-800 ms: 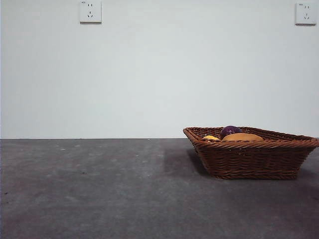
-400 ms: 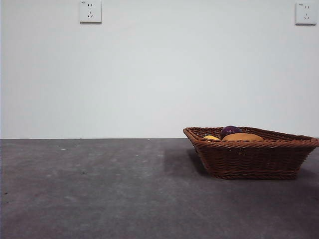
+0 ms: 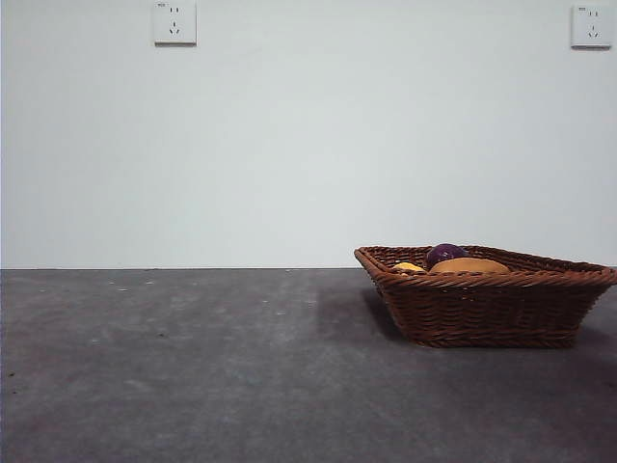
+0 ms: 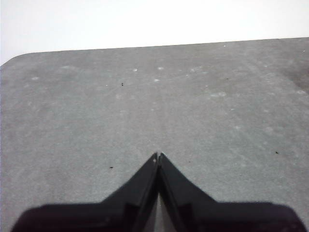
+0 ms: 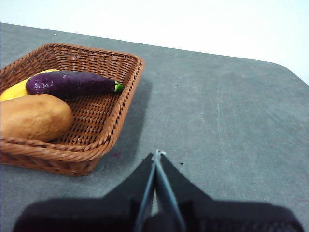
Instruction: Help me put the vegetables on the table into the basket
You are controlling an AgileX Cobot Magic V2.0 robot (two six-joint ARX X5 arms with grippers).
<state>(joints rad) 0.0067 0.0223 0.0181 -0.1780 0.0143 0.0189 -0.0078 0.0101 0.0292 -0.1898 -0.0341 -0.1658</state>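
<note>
The brown wicker basket stands on the table at the right. All three vegetables lie in it: a tan potato, a dark purple eggplant and a yellow piece. The right wrist view looks down into the basket, with the potato nearest, the eggplant with its green stem behind it, and the yellow piece at the side. My right gripper is shut and empty over bare table beside the basket. My left gripper is shut and empty over bare table.
A white wall runs behind the table, with two sockets high up. A rounded table corner shows in the left wrist view. Neither arm appears in the front view.
</note>
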